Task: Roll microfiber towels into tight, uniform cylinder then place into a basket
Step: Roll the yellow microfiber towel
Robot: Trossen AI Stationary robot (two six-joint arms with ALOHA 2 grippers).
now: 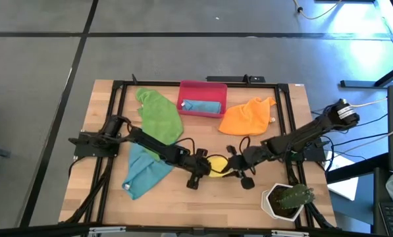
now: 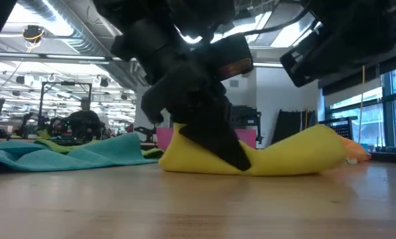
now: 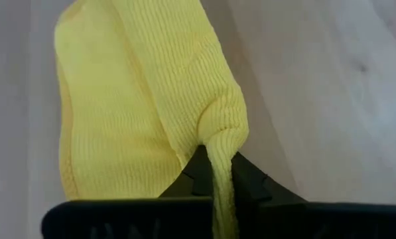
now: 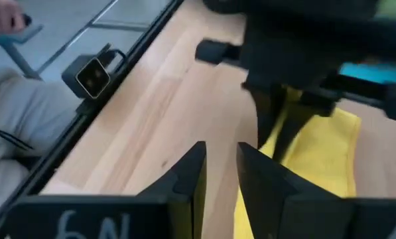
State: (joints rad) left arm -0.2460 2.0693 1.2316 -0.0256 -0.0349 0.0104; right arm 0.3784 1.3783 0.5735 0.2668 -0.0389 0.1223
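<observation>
One towel binned, yellow one in hand

The left gripper [image 3: 221, 176] pinches the soft yellow microfiber towel [image 1: 217, 165] mid-table; the right gripper [image 4: 221, 166] stands slightly parted beside it. A teal roll [image 1: 203, 106] lies in the red-pink plastic basket [image 1: 201, 86]; three towels remain loose.

Ribbed knit yellow cloth towel [image 3: 138, 86], smooth pale wood table [image 3: 330, 99]

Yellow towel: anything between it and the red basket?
Nothing visible. The left hand is shut on the yellow towel; bare table runs up to the basket, green towel and orange towel flanking.
</observation>
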